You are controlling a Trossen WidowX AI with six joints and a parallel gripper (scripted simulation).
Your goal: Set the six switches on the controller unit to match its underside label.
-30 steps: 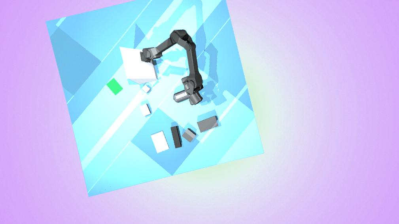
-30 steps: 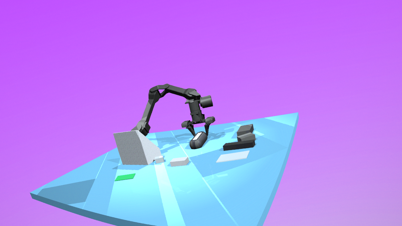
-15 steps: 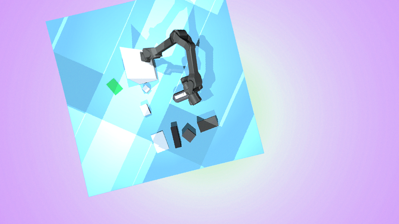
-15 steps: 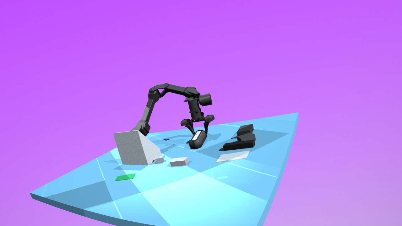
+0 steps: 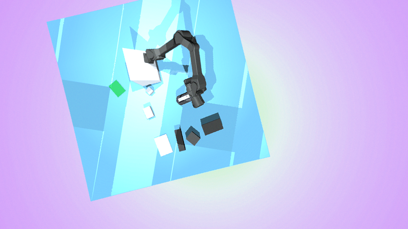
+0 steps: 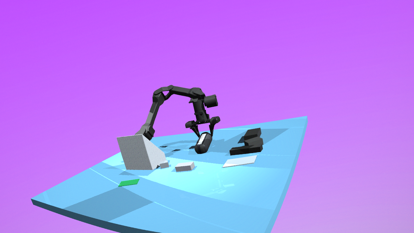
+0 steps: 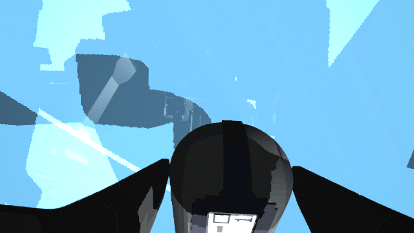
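The dark grey controller unit (image 5: pixel 179 102) (image 6: pixel 201 149) (image 7: pixel 204 155) is a rounded, capsule-like body. My gripper (image 6: pixel 205 136) (image 7: pixel 229 169) is shut on it, one fingertip against each side in the wrist view. The unit is tilted and seems held above the bench; its exact height is hard to tell. Its white label (image 5: pixel 183 98) (image 6: pixel 202 138) (image 7: pixel 237 226) faces up. In the wrist view the label's near part shows an outlined square, a line of marks and a small grey square; the rest is cut off by the frame's bottom edge. The rocker switches are hidden.
A large pale wedge (image 5: pixel 140 66) (image 6: pixel 133 153) stands near the arm's base. Two pale blocks (image 5: pixel 148 112) (image 6: pixel 164 165), a green patch (image 5: pixel 117 88) (image 6: pixel 129 182), a white plate (image 5: pixel 163 145) (image 6: pixel 240 161) and dark blocks (image 5: pixel 212 126) (image 6: pixel 245 150) lie around.
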